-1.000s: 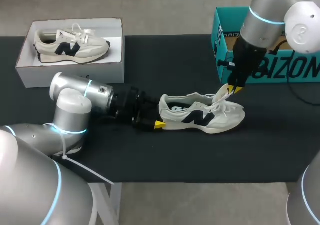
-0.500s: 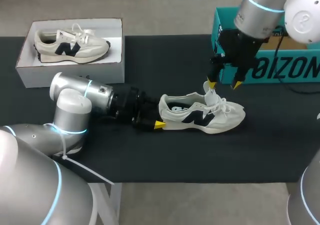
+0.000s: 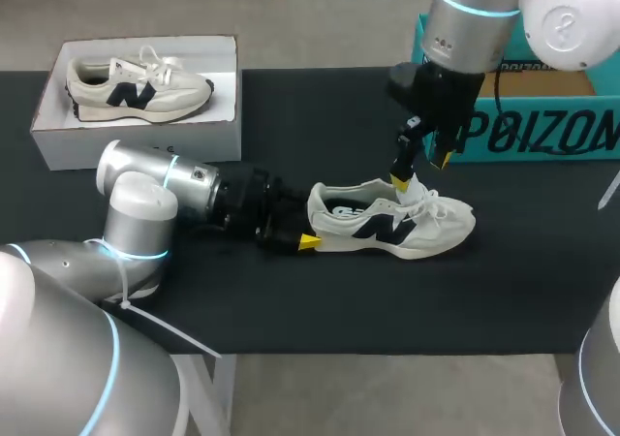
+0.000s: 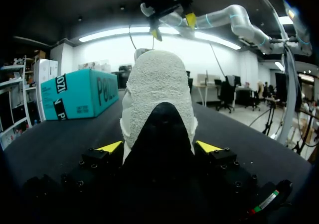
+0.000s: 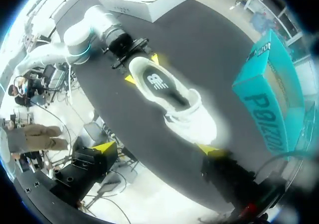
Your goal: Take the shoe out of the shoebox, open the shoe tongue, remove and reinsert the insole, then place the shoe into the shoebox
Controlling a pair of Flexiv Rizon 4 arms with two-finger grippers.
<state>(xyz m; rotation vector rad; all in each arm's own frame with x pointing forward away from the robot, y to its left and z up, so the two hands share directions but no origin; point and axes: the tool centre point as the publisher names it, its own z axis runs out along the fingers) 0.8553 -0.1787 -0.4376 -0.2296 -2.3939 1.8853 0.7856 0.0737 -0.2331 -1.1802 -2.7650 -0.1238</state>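
A cream sneaker (image 3: 392, 221) with a dark logo lies on its sole on the black table, toe to the right. Its tongue (image 3: 409, 190) stands up. My left gripper (image 3: 291, 234) lies low at the heel, and in the left wrist view the heel (image 4: 158, 109) fills the gap between both yellow fingertips (image 4: 109, 147). My right gripper (image 3: 417, 170) hangs open just above the tongue with nothing between its fingers. The right wrist view looks down on the sneaker (image 5: 172, 97), beyond my open right gripper (image 5: 157, 149). An open white shoebox (image 3: 136, 136) at the back left holds a matching sneaker (image 3: 136, 85).
A teal carton (image 3: 542, 131) stands at the back right, close behind my right arm, and also shows beside the shoe as the teal carton (image 4: 75, 92) in the left wrist view. Bare black tabletop (image 3: 387, 300) lies in front of the sneaker.
My right gripper opened, let go of the tongue and laces, then rose and shifted left above the shoe. The tongue stays raised. The left arm and shoe held still.
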